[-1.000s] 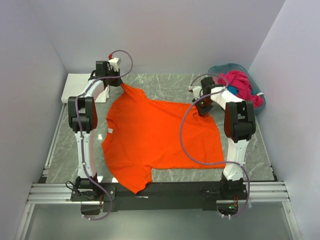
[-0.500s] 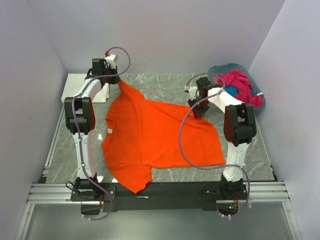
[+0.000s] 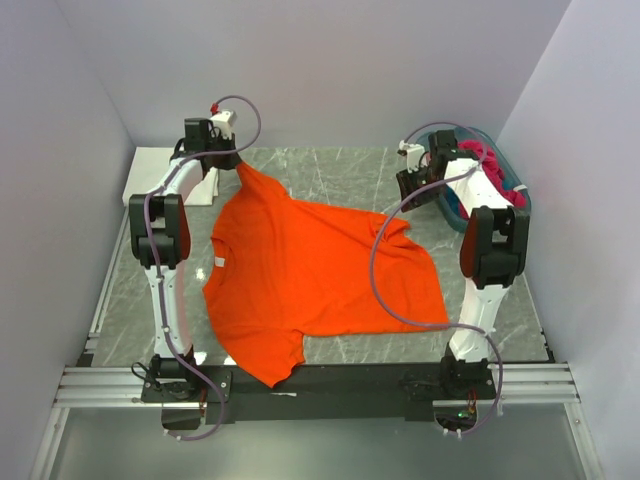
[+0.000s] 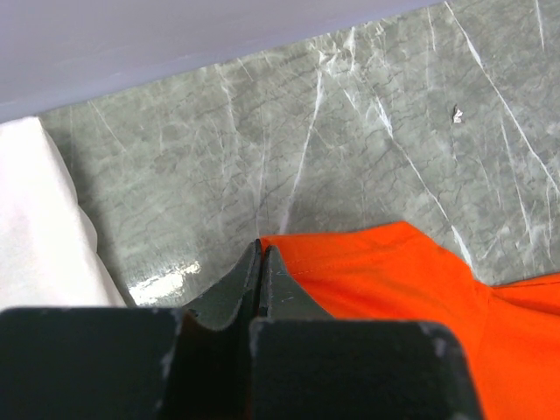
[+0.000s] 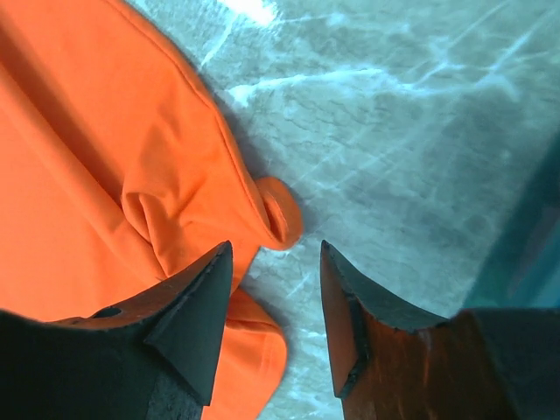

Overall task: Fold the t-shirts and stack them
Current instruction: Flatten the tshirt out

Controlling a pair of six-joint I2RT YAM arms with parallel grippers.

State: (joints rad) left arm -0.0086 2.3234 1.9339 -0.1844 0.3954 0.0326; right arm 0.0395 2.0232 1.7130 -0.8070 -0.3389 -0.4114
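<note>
A bright orange t-shirt [image 3: 320,280] lies spread across the marble table [image 3: 330,175]. My left gripper [image 3: 232,160] is shut on its far left corner [image 4: 289,249], held at the back of the table. My right gripper [image 3: 412,190] hangs open above the shirt's crumpled far right corner [image 5: 271,214], holding nothing. In the right wrist view its gripper [image 5: 276,254] shows the crumpled corner and table between the tips. More t-shirts, magenta [image 3: 485,170] over blue [image 3: 466,183], are piled in the basket at the back right.
The teal plastic basket [image 3: 520,195] stands at the back right corner, partly under my right arm. A folded white cloth [image 3: 150,172] lies at the back left, also visible as white cloth [image 4: 39,236] beside my left gripper. Walls enclose the table on three sides.
My right gripper has let go of the shirt's right corner, opened, and moved back and right toward the basket. The corner dropped crumpled. The left arm barely moved.
</note>
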